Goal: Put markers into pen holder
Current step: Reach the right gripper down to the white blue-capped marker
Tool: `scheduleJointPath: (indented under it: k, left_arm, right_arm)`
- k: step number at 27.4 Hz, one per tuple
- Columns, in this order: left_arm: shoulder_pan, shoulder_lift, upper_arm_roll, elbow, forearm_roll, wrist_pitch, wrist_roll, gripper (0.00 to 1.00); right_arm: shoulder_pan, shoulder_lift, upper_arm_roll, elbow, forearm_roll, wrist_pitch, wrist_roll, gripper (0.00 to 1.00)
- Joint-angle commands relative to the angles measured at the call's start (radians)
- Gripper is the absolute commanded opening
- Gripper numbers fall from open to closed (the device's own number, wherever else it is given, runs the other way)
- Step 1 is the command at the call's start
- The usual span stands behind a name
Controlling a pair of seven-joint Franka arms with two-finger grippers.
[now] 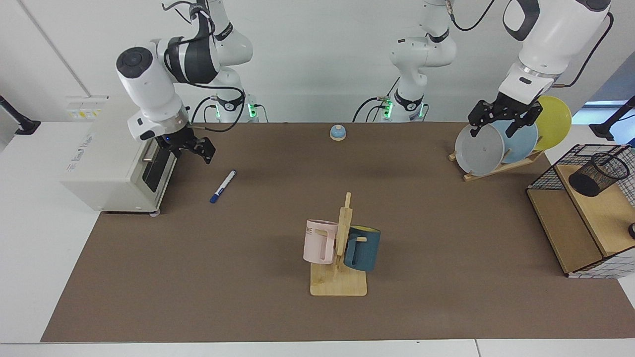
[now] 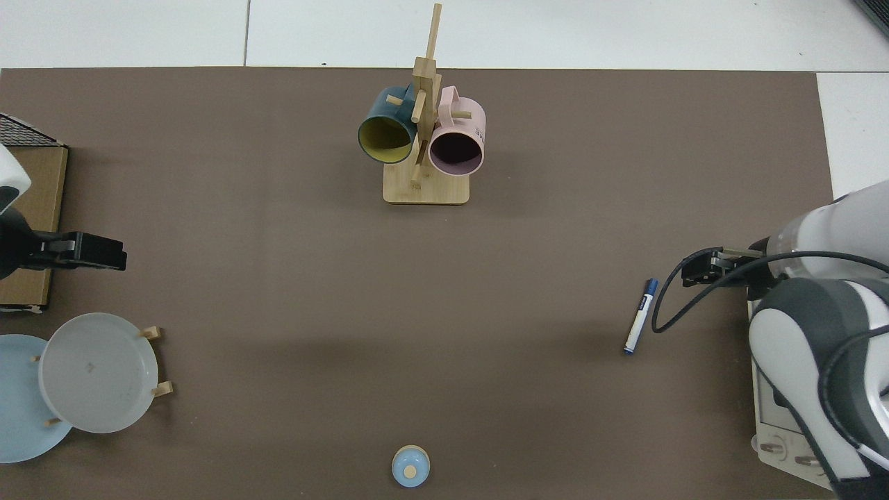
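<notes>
A white marker (image 1: pixel 222 186) with a blue cap lies flat on the brown mat, in front of the toaster oven; it also shows in the top view as the marker (image 2: pixel 640 316). My right gripper (image 1: pixel 186 152) hangs open just behind it, near the oven door, a short gap from the marker; from above the right gripper (image 2: pixel 698 271) sits beside the capped end. The black mesh pen holder (image 1: pixel 598 174) rests tilted on a wooden shelf to my left. My left gripper (image 1: pixel 496 129) hovers open high in front of the grey plate, empty.
A toaster oven (image 1: pixel 119 163) stands beside the marker. A mug rack (image 1: pixel 340 282) with a pink and a teal mug is mid-table. A plate rack (image 1: pixel 496 144), a blue bell (image 1: pixel 338 132) and a wire basket (image 1: pixel 545 173) around the shelf also stand here.
</notes>
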Motion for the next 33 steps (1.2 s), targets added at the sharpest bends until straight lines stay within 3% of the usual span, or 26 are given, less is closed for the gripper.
scheduleJointPath:
  k: [1, 5, 16, 23, 33]
  left_arm:
    - [-0.002, -0.012, 0.024, -0.047, 0.016, 0.043, 0.038, 1.00]
    - [-0.012, -0.009, 0.023, -0.076, 0.015, 0.056, 0.099, 1.00]
    - [-0.006, 0.000, 0.026, -0.087, 0.018, 0.059, 0.168, 1.00]
    - [-0.003, -0.005, 0.026, -0.094, 0.018, 0.054, 0.171, 1.00]
    - [-0.008, -0.005, 0.026, -0.093, 0.018, 0.053, 0.193, 1.00]
  right_arm:
    - [-0.003, 0.029, 0.003, -0.117, 0.011, 0.150, 0.129, 1.00]
    - [-0.001, 0.078, 0.003, -0.155, 0.012, 0.255, 0.194, 1.00]
    - [-0.001, 0.208, 0.003, -0.169, 0.015, 0.373, 0.286, 1.00]
    - [0.011, 0.236, 0.003, -0.171, 0.061, 0.399, 0.291, 1.00]
    - [0.009, 0.251, 0.003, -0.206, 0.064, 0.458, 0.286, 1.00]
